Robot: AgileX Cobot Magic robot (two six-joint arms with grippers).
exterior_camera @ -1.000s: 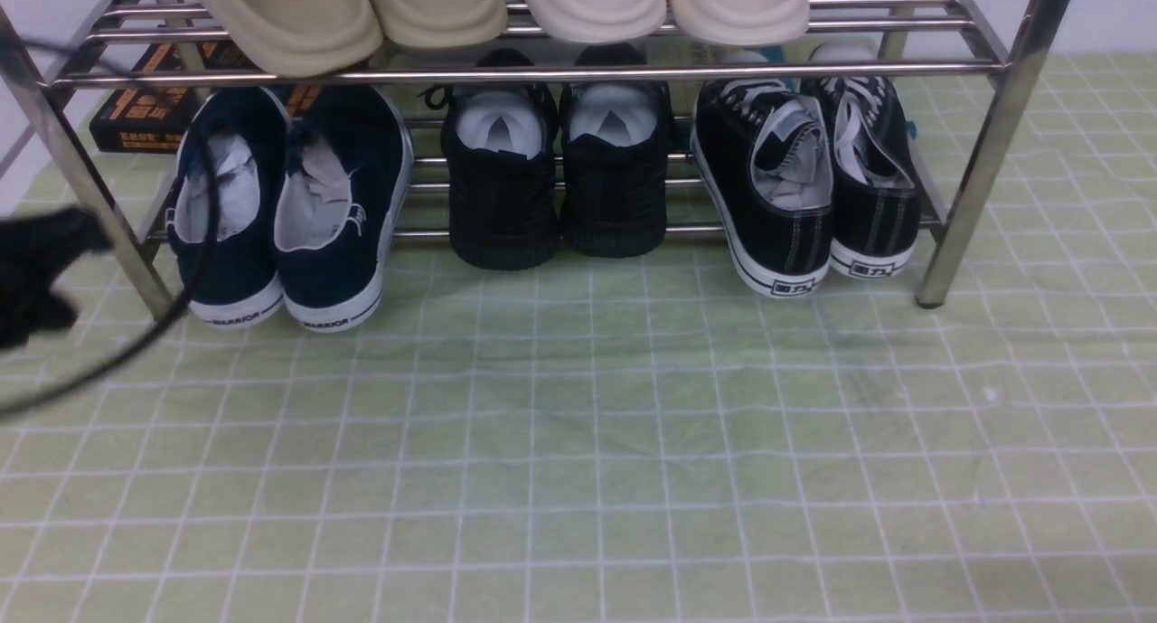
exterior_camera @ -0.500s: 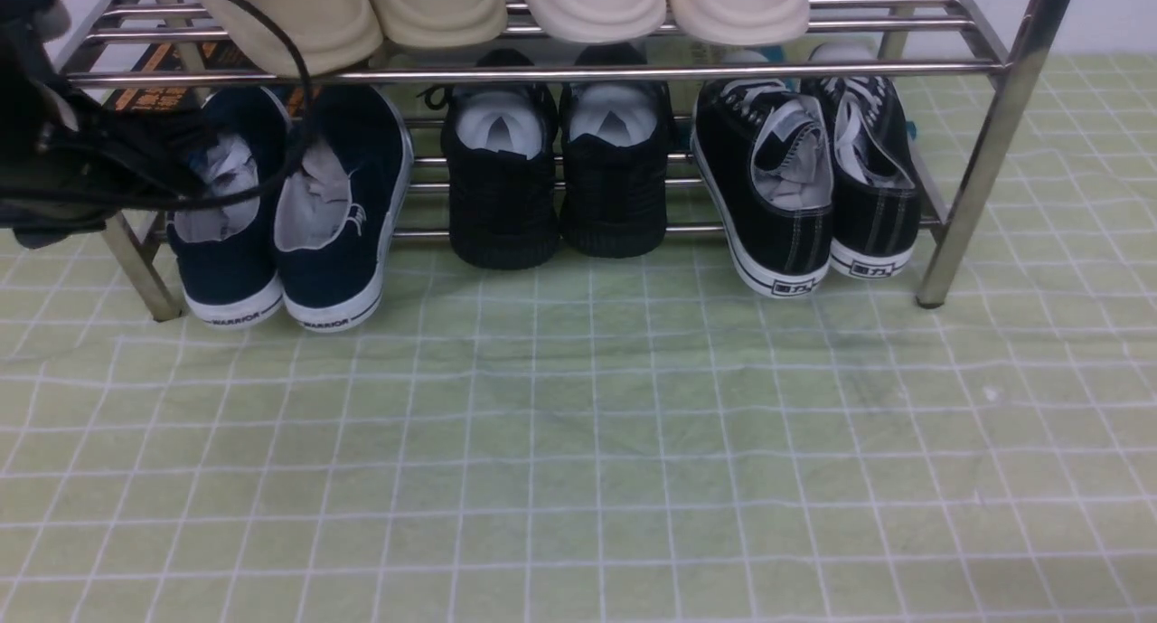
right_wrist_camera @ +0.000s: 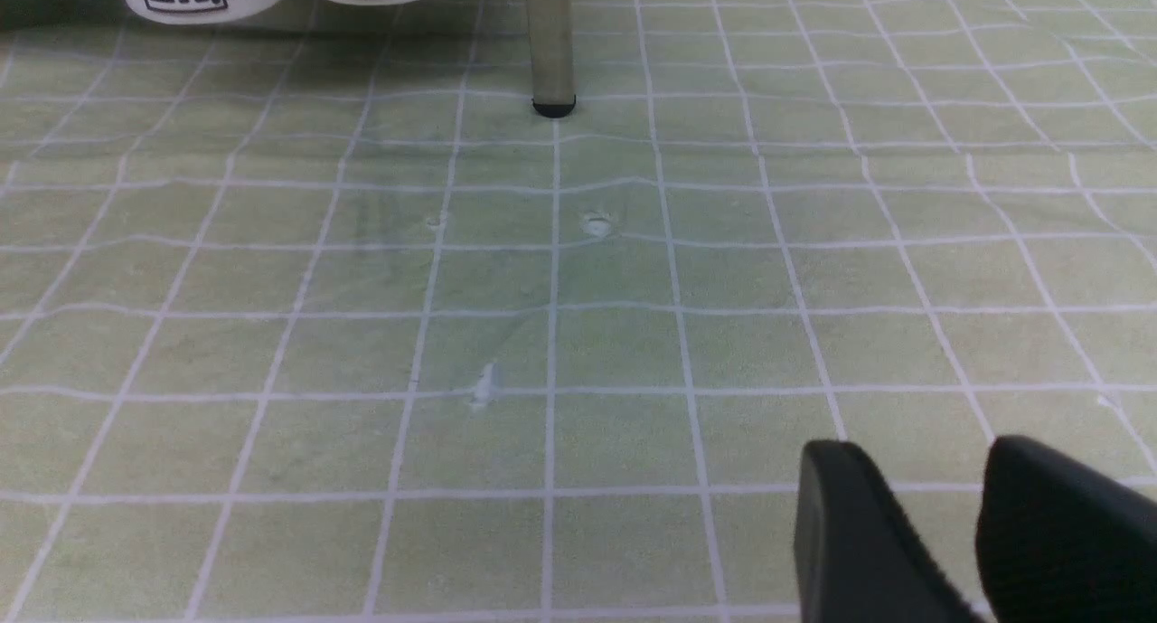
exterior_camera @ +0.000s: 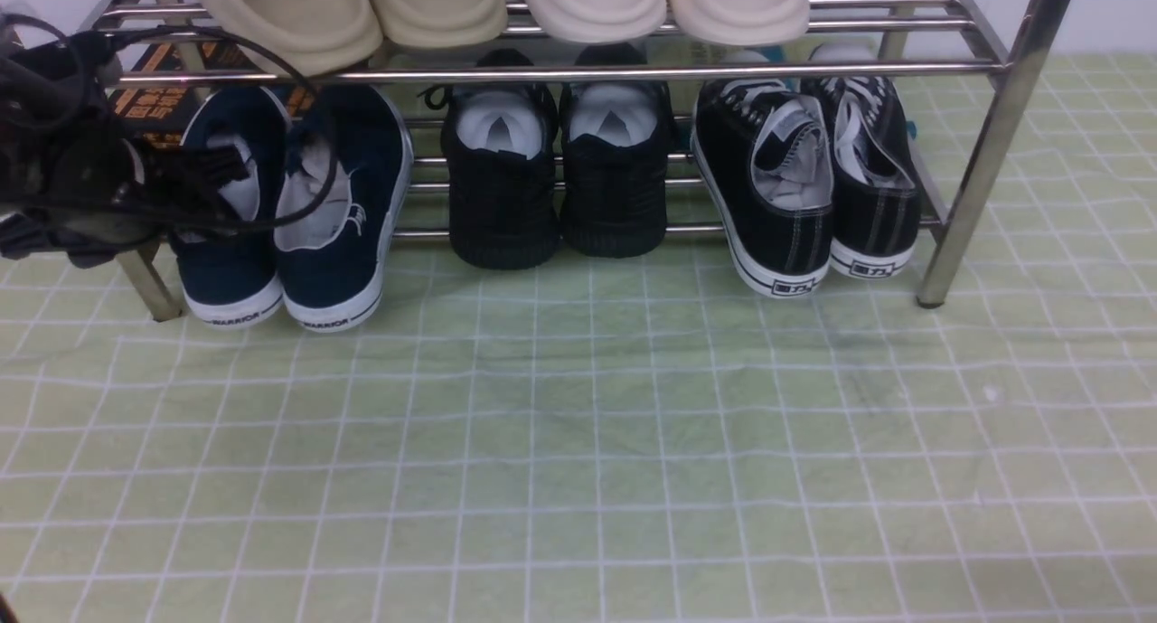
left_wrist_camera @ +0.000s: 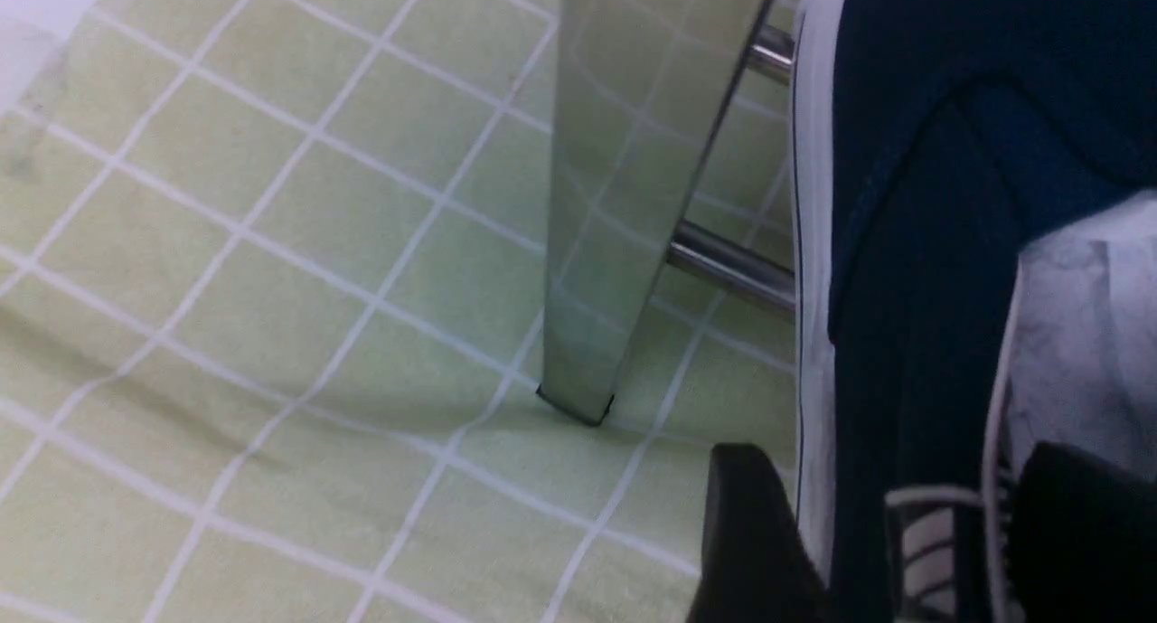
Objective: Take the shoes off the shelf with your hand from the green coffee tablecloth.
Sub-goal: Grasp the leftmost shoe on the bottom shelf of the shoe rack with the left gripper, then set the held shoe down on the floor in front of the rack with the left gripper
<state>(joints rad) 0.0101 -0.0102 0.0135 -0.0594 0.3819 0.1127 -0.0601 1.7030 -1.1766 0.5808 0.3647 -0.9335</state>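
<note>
The shoes — the navy slip-on pair with white soles — are found on the lower tier of the shelf, at about ten o'clock in the front view, heels turned toward the camera and down by the green coffee tablecloth that covers the desk. Neither shoe is lifted out yet: the two lie side by side, touching. The left hand is set at nine o'clock of the pair, just beside the shelf's front leg, with its jaws spread wide astride the side wall of the outer shoe — one finger outside by the sole, the other inside over the pale stuffing. No pinch is made yet. The right hand is held low over bare cloth before the shelf's other front leg, well apart from the pair; its jaws are seen close together with nothing between them, and whether they are fully pressed cannot be told. The approach is judged done; closing, drawing out and setting down are left.
</note>
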